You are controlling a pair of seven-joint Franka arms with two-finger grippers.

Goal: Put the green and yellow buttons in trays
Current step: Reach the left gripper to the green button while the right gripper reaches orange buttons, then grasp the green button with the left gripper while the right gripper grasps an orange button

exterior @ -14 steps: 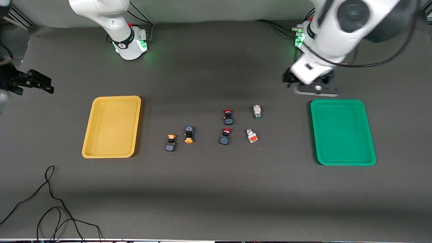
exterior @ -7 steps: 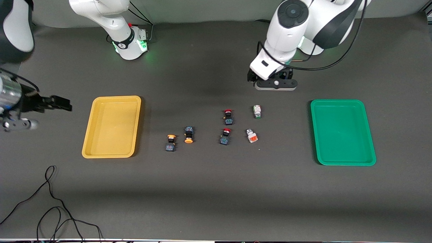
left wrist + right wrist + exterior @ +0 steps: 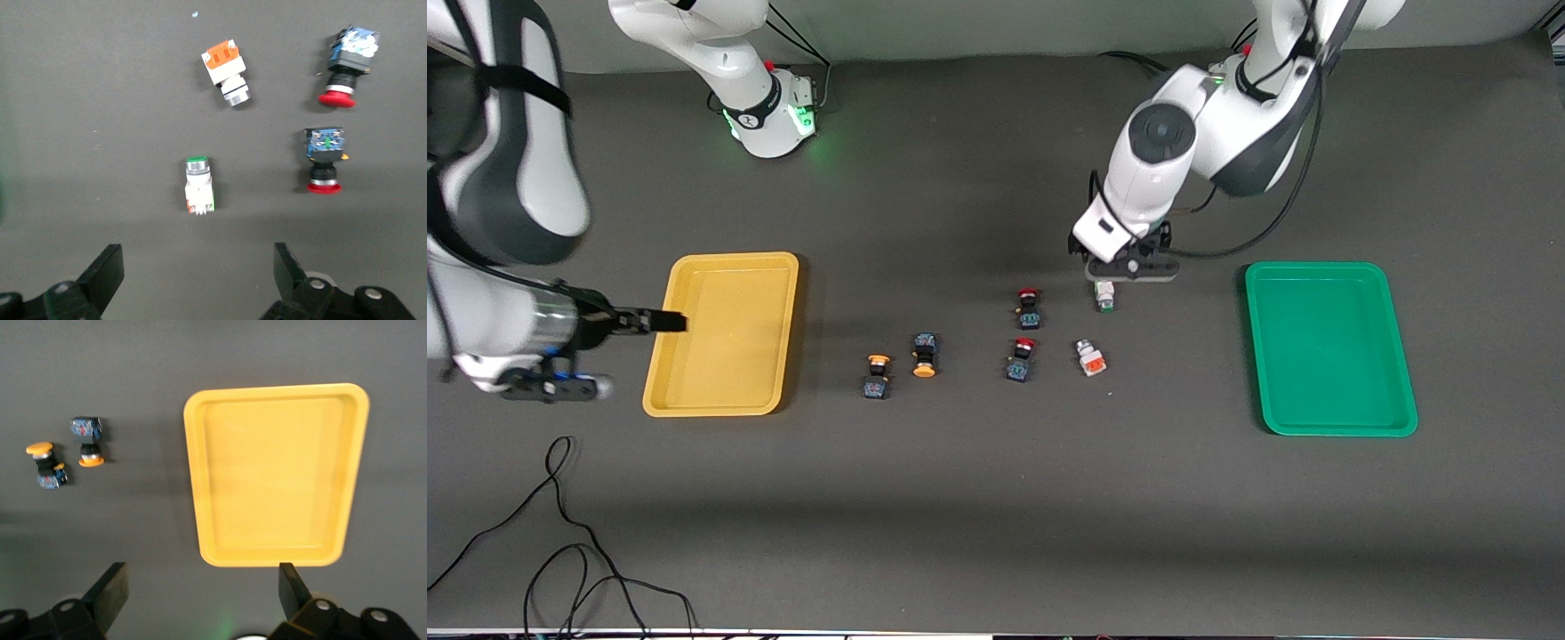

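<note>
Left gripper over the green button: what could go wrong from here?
1. The left gripper, open, hangs over the green-capped button, which lies on its side; closing off-centre might roll it or pinch only the cap.
2. A red-capped switch lies beside it, so a drifting descent could nudge it.
3. The right gripper, open, is over the yellow tray's edge; dropping there could clip the rim.

Both arms point(image 3: 1183, 151) are glossy white with dark grey bands and round grey joint caps, and thin black cables loop along them. Each round white base point(image 3: 769, 120) glows green at its foot and carries a small red dot. Each hand point(image 3: 193, 283) has black, wedge-shaped fingers point(image 3: 103, 273) with silver screws.
</note>
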